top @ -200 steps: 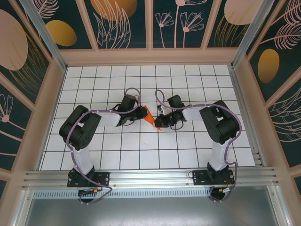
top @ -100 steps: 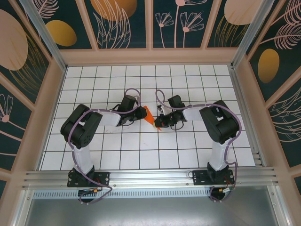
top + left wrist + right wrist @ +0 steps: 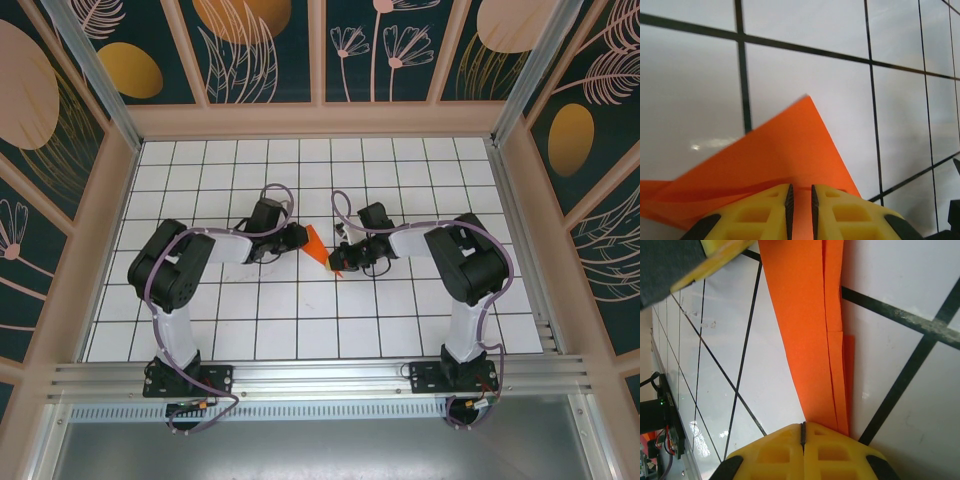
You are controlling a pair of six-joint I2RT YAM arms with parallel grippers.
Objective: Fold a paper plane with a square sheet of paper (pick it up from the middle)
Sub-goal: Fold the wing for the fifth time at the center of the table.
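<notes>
The square sheet of paper (image 3: 316,244) is bright orange and folded into a narrow pointed shape, lying mid-table between both grippers. My left gripper (image 3: 301,238) is at its left side. In the left wrist view the yellow fingers (image 3: 800,187) stand nearly together with orange paper (image 3: 790,145) filling the thin gap, but they are still part open. My right gripper (image 3: 336,264) is at the paper's near right end. Its pads (image 3: 803,424) are pressed together with paper between them, and the layered paper (image 3: 805,315) runs under the right finger's edge.
The white grid table (image 3: 300,320) is walled by a wooden frame (image 3: 320,120) at the back and sides. A metal rail (image 3: 320,375) carrying both arm bases runs along the near edge. The left gripper's yellow finger (image 3: 722,254) shows beyond the paper in the right wrist view.
The left arm's forearm has swung a little and its gripper has edged left, leaving the paper where it was. The right arm has not moved.
</notes>
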